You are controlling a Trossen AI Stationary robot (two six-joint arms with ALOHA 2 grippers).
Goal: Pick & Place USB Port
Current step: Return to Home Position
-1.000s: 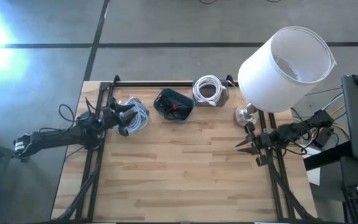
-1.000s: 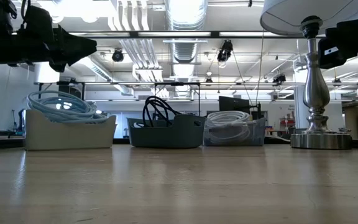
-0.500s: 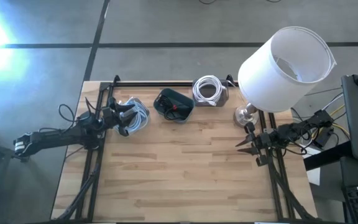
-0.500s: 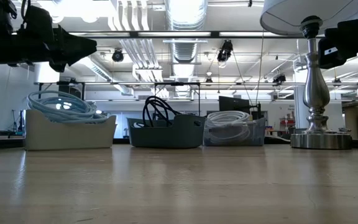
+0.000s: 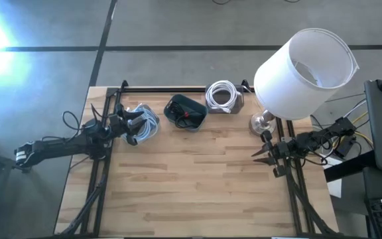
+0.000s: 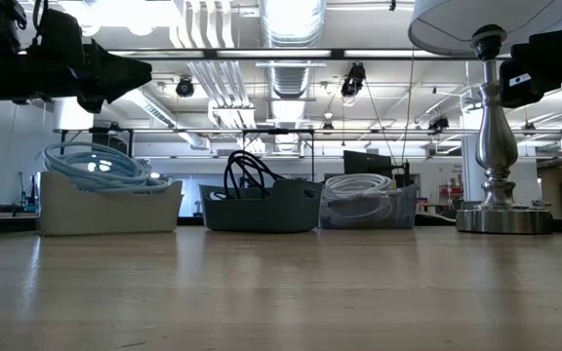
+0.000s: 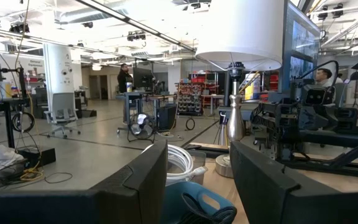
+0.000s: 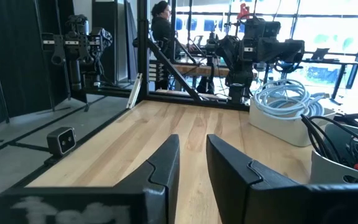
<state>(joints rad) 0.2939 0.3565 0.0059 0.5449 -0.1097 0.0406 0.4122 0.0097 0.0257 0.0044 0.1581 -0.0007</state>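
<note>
**Nothing stirs: both arms parked at the sides**

Nothing has moved since a second ago. The left gripper (image 5: 135, 128) hangs over the white bin (image 5: 148, 133) of pale cable by the table's (image 5: 197, 179) left edge, fingers spread and holding nothing. The right gripper (image 5: 258, 150) waits at the right edge near the lamp (image 5: 304, 65), fingers apart and bare. The black bin (image 5: 186, 111) stands between the white bin and the clear bin (image 5: 236, 99), where the white cable (image 5: 221, 94) lies coiled.

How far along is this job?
Done: the cables in view lie coiled in the pale bin, dark bin and clear bin. In hand: nothing; the left tool, over the pale bin, and right tool, by the lamp, are open and empty. Left: probably just parking the arms.
</note>
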